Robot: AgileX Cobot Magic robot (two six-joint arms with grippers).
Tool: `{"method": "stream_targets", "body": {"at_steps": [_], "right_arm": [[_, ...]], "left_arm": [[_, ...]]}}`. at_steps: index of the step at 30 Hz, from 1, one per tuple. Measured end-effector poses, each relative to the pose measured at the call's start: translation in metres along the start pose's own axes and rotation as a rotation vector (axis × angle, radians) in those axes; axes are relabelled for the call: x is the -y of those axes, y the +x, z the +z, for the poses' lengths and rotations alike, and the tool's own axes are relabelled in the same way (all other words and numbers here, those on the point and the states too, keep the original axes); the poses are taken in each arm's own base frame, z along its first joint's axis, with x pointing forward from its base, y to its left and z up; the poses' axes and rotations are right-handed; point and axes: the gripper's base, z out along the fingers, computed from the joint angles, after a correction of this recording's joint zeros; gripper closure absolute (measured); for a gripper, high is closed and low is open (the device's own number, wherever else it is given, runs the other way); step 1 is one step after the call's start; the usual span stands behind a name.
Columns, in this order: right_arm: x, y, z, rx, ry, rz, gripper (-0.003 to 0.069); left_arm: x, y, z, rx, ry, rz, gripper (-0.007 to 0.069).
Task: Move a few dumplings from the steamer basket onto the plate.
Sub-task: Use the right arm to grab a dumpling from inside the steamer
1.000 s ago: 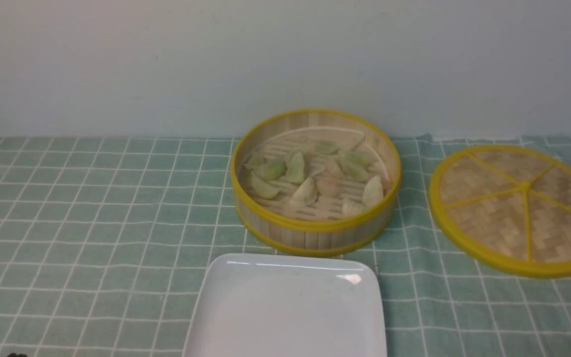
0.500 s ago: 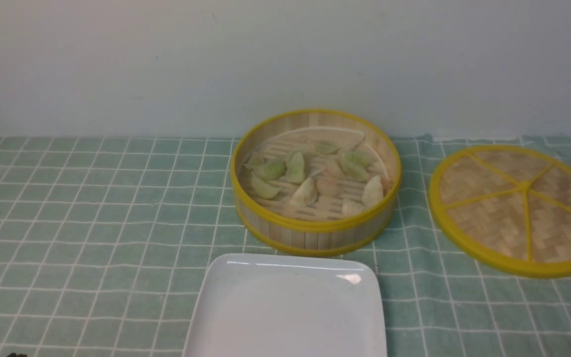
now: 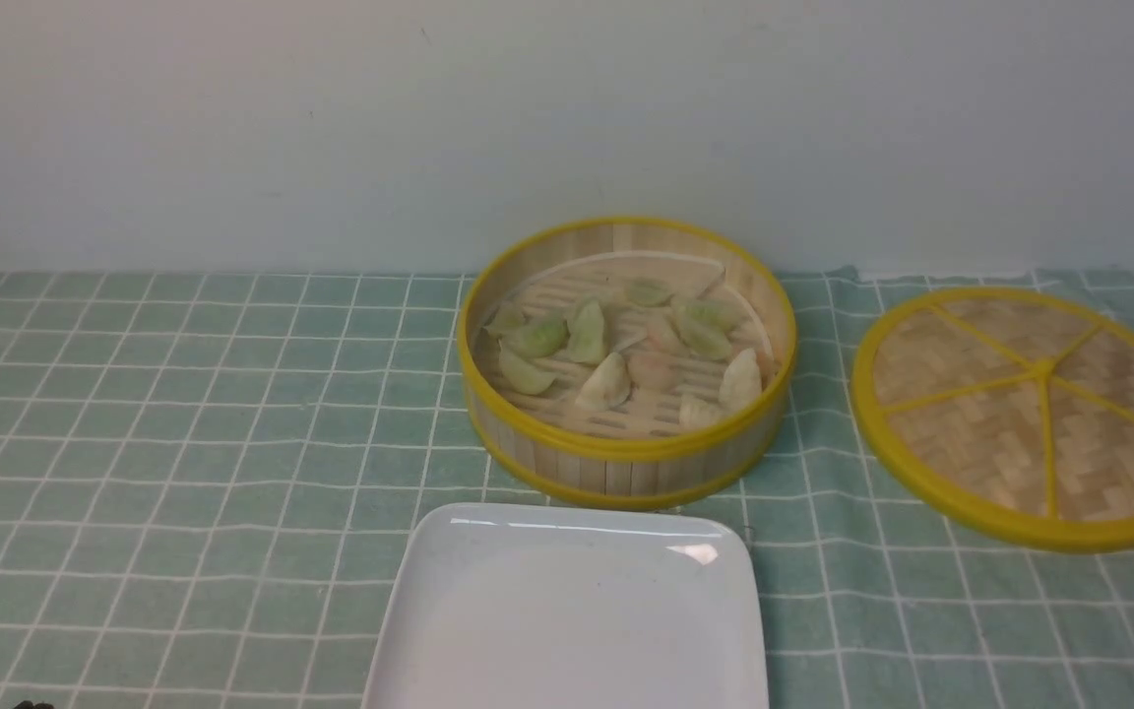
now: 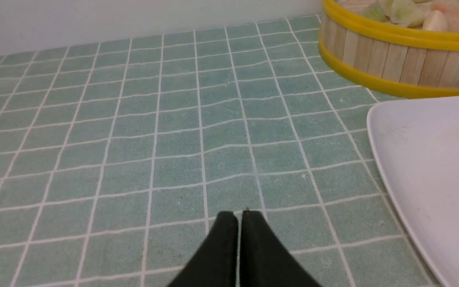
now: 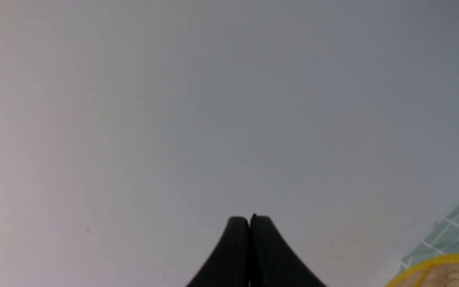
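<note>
The steamer basket (image 3: 626, 463) stands at the middle back of the table and holds several pale green, cream and pinkish dumplings (image 3: 589, 333). The white square plate (image 3: 567, 620) lies bare just in front of it. In the left wrist view the basket (image 4: 393, 63) and the plate (image 4: 436, 167) lie off to one side; my left gripper (image 4: 239, 214) is shut and empty above the cloth. My right gripper (image 5: 249, 218) is shut and empty, facing the plain wall. Neither gripper shows in the front view.
The flat woven lid (image 3: 1030, 414) with yellow spokes lies right of the basket; its edge shows in the right wrist view (image 5: 444, 271). A green checked cloth (image 3: 183, 443) covers the table. A pale wall stands behind.
</note>
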Motion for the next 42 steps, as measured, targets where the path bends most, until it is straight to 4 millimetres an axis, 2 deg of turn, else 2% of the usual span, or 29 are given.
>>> {"method": "stream_targets", "body": {"at_steps": [3,4,5,7,8,9,10,11,12,13,14,15,16,17,18,19,21,22,23,24,26,27,29,32,34,35,39,41,42], "right_arm": [[-0.008,-0.002,0.001,-0.036,-0.021,0.029,0.0672],[-0.026,-0.007,0.004,-0.109,-0.067,-0.024,0.0672],[-0.034,-0.011,0.005,-0.139,-0.083,-0.056,0.0672],[-0.064,-0.022,0.017,-0.266,-0.103,-0.184,0.0672],[-0.081,-0.028,0.028,-0.348,-0.093,-0.260,0.0672],[-0.087,-0.028,0.035,-0.423,-0.075,-0.307,0.0672],[-0.096,-0.027,0.050,-0.539,-0.033,-0.372,0.0672],[-0.102,-0.030,0.054,-0.547,-0.037,-0.388,0.0672],[-0.114,-0.027,0.081,-0.740,0.022,-0.491,0.0672],[-0.117,-0.023,0.092,-0.840,0.046,-0.544,0.0672],[-0.118,-0.022,0.095,-0.860,0.051,-0.554,0.0672],[-0.123,-0.014,0.123,-1.004,0.076,-0.621,0.0672],[-0.121,-0.011,0.125,-1.029,0.088,-0.620,0.0672],[-0.127,-0.003,0.152,-1.132,0.081,-0.670,0.0672],[-0.129,0.003,0.166,-1.178,0.071,-0.687,0.0672],[-0.129,0.005,0.168,-1.191,0.067,-0.690,0.0672],[-0.136,0.023,0.197,-1.268,0.015,-0.731,0.0672],[-0.136,0.024,0.199,-1.272,0.010,-0.733,0.0672],[-0.142,0.038,0.211,-1.308,-0.027,-0.752,0.0672],[-0.143,0.040,0.213,-1.313,-0.032,-0.754,0.0672],[-0.151,0.071,0.227,-1.381,-0.090,-0.783,0.0671],[-0.152,0.072,0.226,-1.385,-0.096,-0.784,0.0671],[-0.159,0.107,0.234,-1.463,-0.144,-0.819,0.0669],[-0.163,0.131,0.239,-1.504,-0.166,-0.861,0.0664],[-0.166,0.159,0.243,-1.545,-0.185,-0.921,0.0649],[-0.167,0.164,0.244,-1.552,-0.189,-0.933,0.0642],[-0.170,0.219,0.248,-1.617,-0.225,-1.022,0.0557],[-0.168,0.231,0.249,-1.630,-0.224,-1.031,0.0523],[-0.166,0.245,0.251,-1.643,-0.222,-1.049,0.0478]], "left_arm": [[0.000,0.000,0.000,0.000,0.000,0.000,0.0631],[0.000,0.000,0.000,0.000,0.000,0.000,0.0631],[0.000,0.000,0.000,0.000,0.000,0.000,0.0631],[0.000,0.000,0.000,0.000,0.000,0.000,0.0631],[0.000,0.000,0.000,0.000,0.000,0.000,0.0631],[0.000,0.000,0.000,0.000,0.000,0.000,0.0631],[0.000,0.000,0.000,0.000,0.000,0.000,0.0631],[0.000,0.000,0.000,0.000,0.000,0.000,0.0631],[0.000,0.000,0.000,0.000,0.000,0.000,0.0631],[0.000,0.000,0.000,0.000,0.000,0.000,0.0631],[0.000,0.000,0.000,0.000,0.000,0.000,0.0631],[0.000,0.000,0.000,0.000,0.000,0.000,0.0631],[0.000,0.000,0.000,0.000,0.000,0.000,0.0631],[0.000,0.000,0.000,0.000,0.000,0.000,0.0631],[0.000,0.000,0.000,0.000,0.000,0.000,0.0631],[0.000,0.000,0.000,0.000,0.000,0.000,0.0631],[0.000,0.000,0.000,0.000,0.000,0.000,0.0631],[0.000,0.000,0.000,0.000,0.000,0.000,0.0631],[0.000,0.000,0.000,0.000,0.000,0.000,0.0631],[0.000,0.000,0.000,0.000,0.000,0.000,0.0631],[0.000,0.000,0.000,0.000,0.000,0.000,0.0631],[0.000,0.000,0.000,0.000,0.000,0.000,0.0631],[0.000,0.000,0.000,0.000,0.000,0.000,0.0631],[0.000,0.000,0.000,0.000,0.000,0.000,0.0631],[0.000,0.000,0.000,0.000,0.000,0.000,0.0631],[0.000,0.000,0.000,0.000,0.000,0.000,0.0631],[0.000,0.000,0.000,0.000,0.000,0.000,0.0631],[0.000,0.000,0.000,0.000,0.000,0.000,0.0631],[0.000,0.000,0.000,0.000,0.000,0.000,0.0631]]}}
